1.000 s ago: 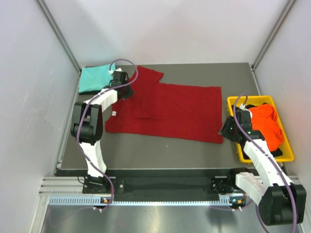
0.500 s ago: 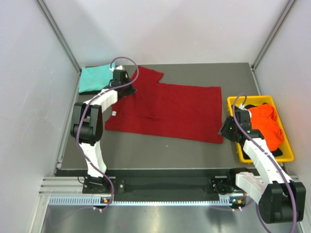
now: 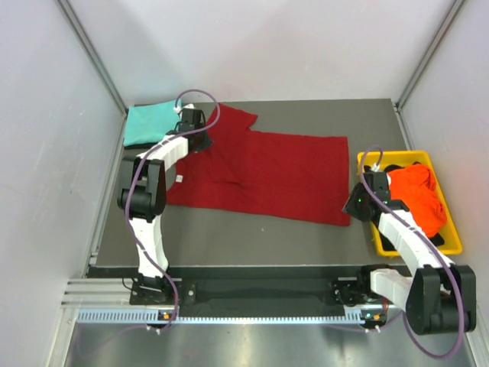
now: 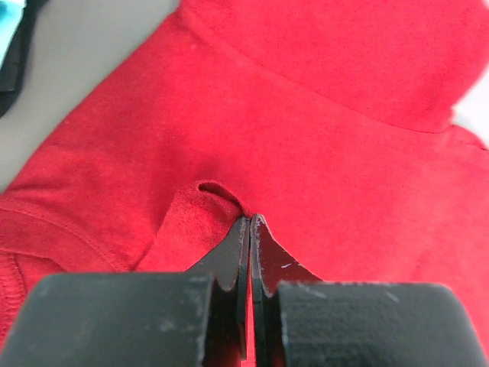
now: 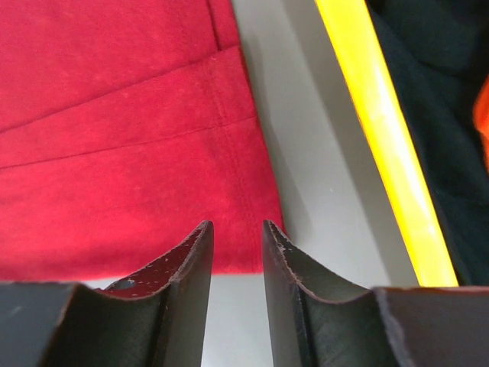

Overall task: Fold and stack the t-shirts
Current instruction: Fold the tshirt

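The dark red t-shirt (image 3: 267,172) lies spread flat across the middle of the table (image 3: 306,115), the left gripper (image 4: 250,220) pinching a small pucker of it near its far-left shoulder, the right gripper (image 5: 238,229) with jaws slightly apart over its near-right hem corner, just beside the yellow bin (image 5: 382,145).
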You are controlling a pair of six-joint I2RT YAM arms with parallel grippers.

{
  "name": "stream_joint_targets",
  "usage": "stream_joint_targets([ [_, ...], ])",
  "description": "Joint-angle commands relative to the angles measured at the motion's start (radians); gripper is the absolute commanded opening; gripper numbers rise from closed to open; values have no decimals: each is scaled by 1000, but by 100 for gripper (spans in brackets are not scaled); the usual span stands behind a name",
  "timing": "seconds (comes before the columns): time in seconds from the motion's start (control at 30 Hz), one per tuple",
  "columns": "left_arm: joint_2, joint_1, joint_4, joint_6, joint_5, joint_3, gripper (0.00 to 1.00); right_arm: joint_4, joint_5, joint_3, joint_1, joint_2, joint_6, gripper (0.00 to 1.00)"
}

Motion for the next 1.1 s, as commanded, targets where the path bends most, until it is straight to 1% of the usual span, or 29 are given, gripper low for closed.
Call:
stream_joint_targets([
  [0.0,5,0,-33,18,-56,40,2,74,7,-13,-5,47,8,32],
  [0.03,2,0,-42,23,-53,44,6,74,7,-16,-5,60,9,31],
  [0.07,2,0,-50,36,-48,49,13,74,9,-18,-5,61,12,31],
  [0.1,2,0,-56,45,-27,56,26,71,13,-18,-5,63,14,31],
  [0.13,2,0,-100,56,-13,87,33,68,17,-18,-5,60,14,31],
  [0.23,-7,-3,-193,114,2,167,42,56,23,-7,-5,38,14,31],
  [0.3,-56,-11,-266,150,-22,175,42,43,14,7,-2,29,14,31],
  [0.37,-105,-22,-324,153,-62,129,41,42,-5,13,5,17,23,30],
  [0.4,-161,-25,-332,147,-61,95,40,43,-14,14,9,15,28,29],
  [0.43,-192,-23,-335,141,-50,10,40,49,-32,13,12,12,31,28],
  [0.5,-284,-22,-315,110,-30,-89,37,66,-45,11,22,15,46,27],
  [0.53,-313,-23,-300,102,-21,-185,36,74,-48,11,27,31,46,27],
  [0.6,-379,-22,-265,69,1,-268,34,85,-48,13,39,49,48,27],
  [0.63,-396,-23,-264,53,-15,-331,33,88,-43,13,45,75,44,27],
  [0.67,-418,-22,-266,29,-39,-354,33,83,-37,20,48,90,44,26],
  [0.8,-446,-23,-297,-4,-117,-440,34,69,-16,28,47,176,34,25],
  [0.87,-447,-22,-289,-2,-169,-462,33,79,-13,14,47,190,34,23],
  [0.9,-446,-22,-281,3,-227,-485,29,79,-10,11,47,205,31,17],
  [0.93,-440,-22,-283,9,-266,-493,27,80,10,8,47,213,29,14],
  [1.0,-403,-22,-309,1,-344,-497,26,71,41,2,47,233,28,9],
  [1.07,-377,-22,-321,-7,-377,-502,25,65,61,-4,47,242,29,8],
])
